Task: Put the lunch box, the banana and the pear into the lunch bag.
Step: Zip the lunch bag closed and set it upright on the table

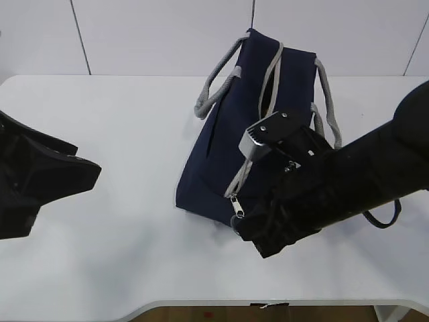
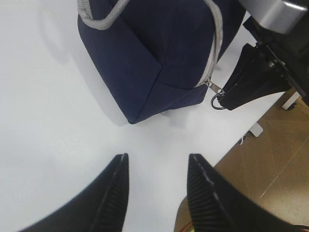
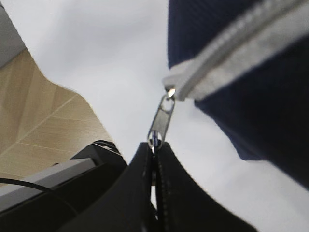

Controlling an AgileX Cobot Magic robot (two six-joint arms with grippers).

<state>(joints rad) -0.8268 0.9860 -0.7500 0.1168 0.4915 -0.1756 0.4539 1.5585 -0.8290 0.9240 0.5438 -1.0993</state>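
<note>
The large dark navy fabric lunch bag (image 1: 268,127) with grey strap handles lies on the white table (image 1: 120,154), its grey zipper open down to the near end. At that end the right gripper (image 3: 154,154) has its jaws pressed together, pinching the silver metal zipper pull (image 3: 161,121). The left gripper (image 2: 157,186) hovers over the table well to the left of the bag, jaws spread and holding nothing.
</note>
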